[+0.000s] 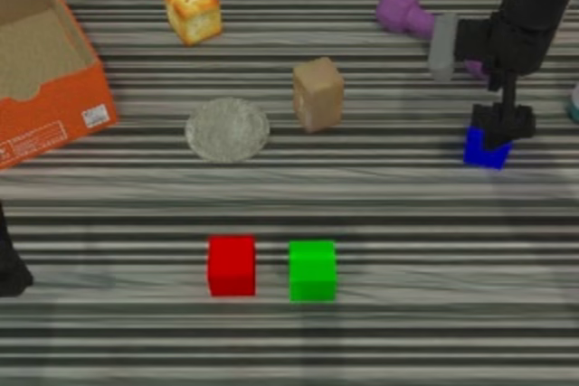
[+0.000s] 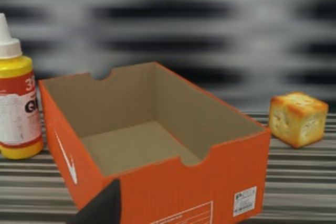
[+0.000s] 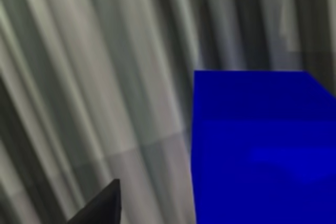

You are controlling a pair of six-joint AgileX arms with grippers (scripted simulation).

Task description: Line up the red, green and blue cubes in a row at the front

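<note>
Right gripper [image 1: 497, 130] sits low over the glossy deep-blue cube [image 1: 486, 151] on the table's right side; whether its fingers grasp the cube cannot be told. Well off to its left, nearer the front: bright green cube [image 1: 312, 269], then bright red cube [image 1: 232, 265], just apart. Left arm parked at far left edge.

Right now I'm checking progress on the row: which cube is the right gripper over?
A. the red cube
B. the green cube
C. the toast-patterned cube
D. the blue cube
D: in the top view the right gripper is directly over the blue cube at the table's right, while the red cube and green cube sit side by side at the front.
</note>
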